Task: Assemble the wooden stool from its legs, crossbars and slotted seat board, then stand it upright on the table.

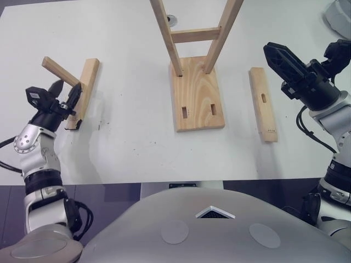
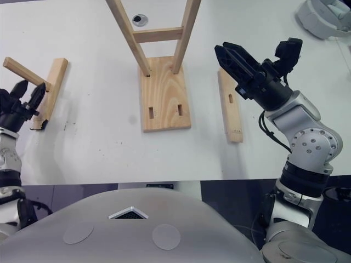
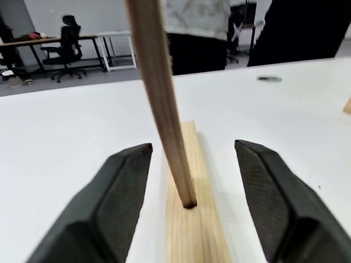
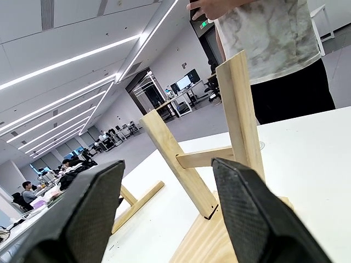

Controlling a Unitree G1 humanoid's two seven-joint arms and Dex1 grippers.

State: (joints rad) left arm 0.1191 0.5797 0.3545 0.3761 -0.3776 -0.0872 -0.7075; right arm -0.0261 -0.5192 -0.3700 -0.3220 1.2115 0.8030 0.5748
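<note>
Stool in pieces on the white table (image 1: 126, 148). Left gripper (image 1: 66, 90) jaws wide, straddling a slanting crossbar (image 1: 57, 70) without touching it, crossbar slotted into a flat-lying leg (image 1: 88, 82). Right gripper (image 4: 167, 213) jaws wide too, raised near a loose leg (image 1: 263, 109). Seat board (image 1: 200, 104) flat at centre, leg frame (image 1: 194, 35) planted upright in it.

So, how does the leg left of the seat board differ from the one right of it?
The left leg has a crossbar plugged into its slot; the right leg has an empty slot. The open left pincer straddles the left leg; the open right pincer is off the right leg. Both legs lie flat.
</note>
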